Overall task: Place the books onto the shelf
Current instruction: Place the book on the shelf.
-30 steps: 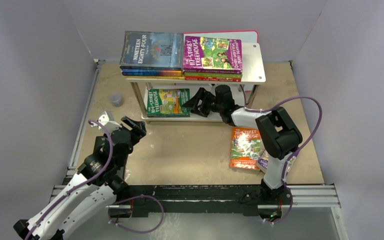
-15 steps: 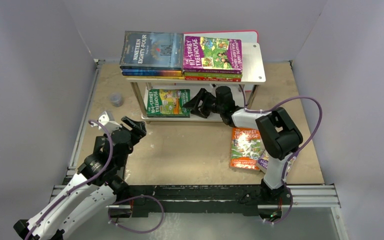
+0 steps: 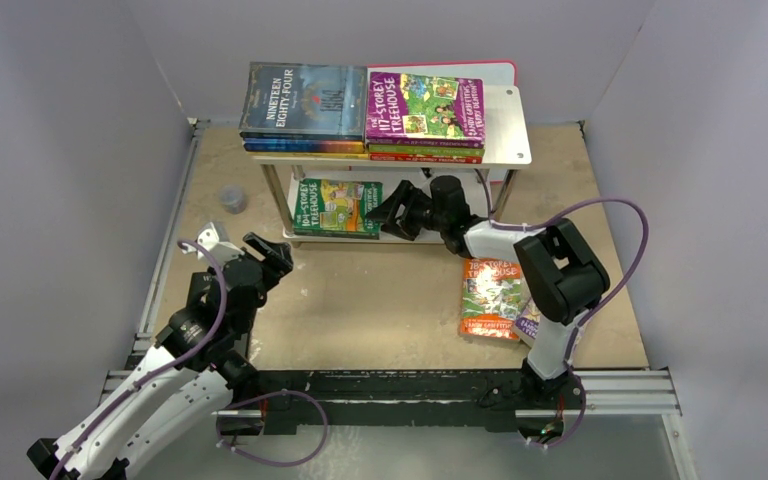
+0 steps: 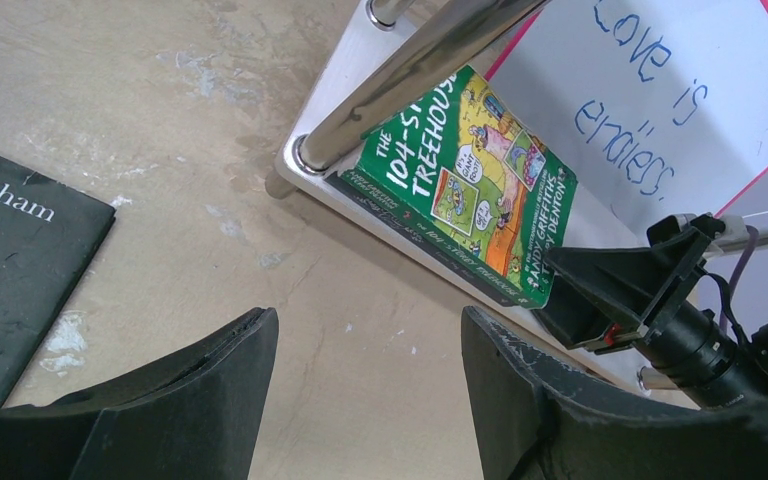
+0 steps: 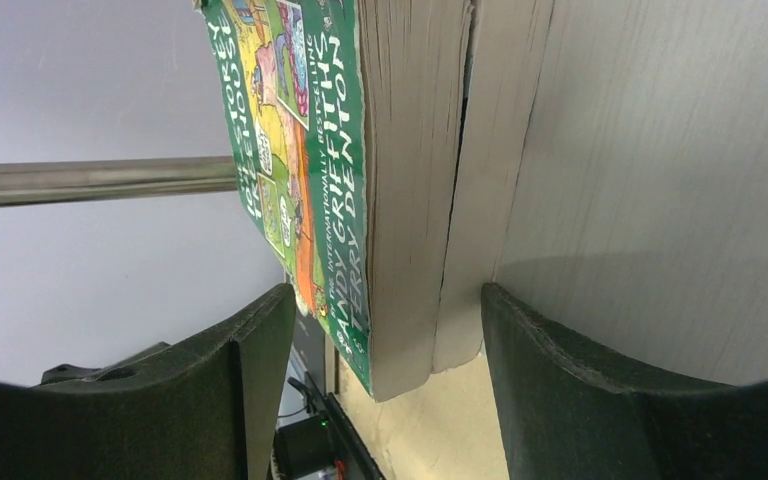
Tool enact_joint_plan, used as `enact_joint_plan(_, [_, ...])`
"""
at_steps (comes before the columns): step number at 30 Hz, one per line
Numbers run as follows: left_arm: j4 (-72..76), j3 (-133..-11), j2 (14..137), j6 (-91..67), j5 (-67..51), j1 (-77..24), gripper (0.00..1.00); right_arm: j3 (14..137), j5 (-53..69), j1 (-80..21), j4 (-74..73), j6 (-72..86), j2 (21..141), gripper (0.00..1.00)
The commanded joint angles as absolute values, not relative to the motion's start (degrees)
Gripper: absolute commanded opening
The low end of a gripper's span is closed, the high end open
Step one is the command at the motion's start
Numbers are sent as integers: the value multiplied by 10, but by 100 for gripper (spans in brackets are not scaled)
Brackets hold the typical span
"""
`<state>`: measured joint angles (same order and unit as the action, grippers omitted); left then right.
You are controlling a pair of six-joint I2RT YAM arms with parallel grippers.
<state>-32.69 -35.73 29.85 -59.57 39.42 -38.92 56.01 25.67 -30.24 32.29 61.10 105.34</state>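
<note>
From above, the shelf (image 3: pixel 505 130) stands at 12 o'clock on the table (image 3: pixel 380 300). On its top board lie two piles of books. The dark blue book (image 3: pixel 303 100) tops the left pile and the purple book (image 3: pixel 425 105) tops the right one. On the low board lies the green book (image 3: pixel 335 205). The right gripper (image 3: pixel 375 213) is at that book's right end, at its 3 o'clock. An orange book (image 3: pixel 490 295) lies flat on the table at 4 o'clock. The left gripper (image 3: pixel 240 243) hangs at 8 o'clock, well apart from the shelf. A small grey cup (image 3: pixel 231 199) sits at 10 o'clock. In the left wrist view, the left fingers (image 4: pixel 190 400) are spread wide with only bare table between them. A black book (image 4: pixel 20 270) lies flat at 9 o'clock. The green book sits on the low board at 1 o'clock, in front of a white board with pink edges (image 4: pixel 680 90). In the right wrist view, the right fingers (image 5: pixel 210 390) are wide apart. The corner of the green book, and of a second book (image 5: pixel 475 150) under it, pokes in between them. The fingers do not touch either book.
</note>
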Motion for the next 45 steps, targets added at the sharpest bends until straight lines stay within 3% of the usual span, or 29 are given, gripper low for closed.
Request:
enact_joint_plan(1, [-320, -356, 304, -602, 401, -388, 66, 568, 275, -331, 313, 615, 1027, 69])
enact_joint_plan(9, [-322, -357, 301, -602, 401, -388, 66, 594, 214, -330, 215, 540, 1000, 69])
enact_joint_plan(33, [-316, -355, 313, -599, 403, -388, 66, 648, 240, -327, 219, 520, 1060, 63])
enact_joint_plan(45, [-313, -357, 320, -588, 395, -388, 67, 561, 119, -326, 177, 462, 931, 74])
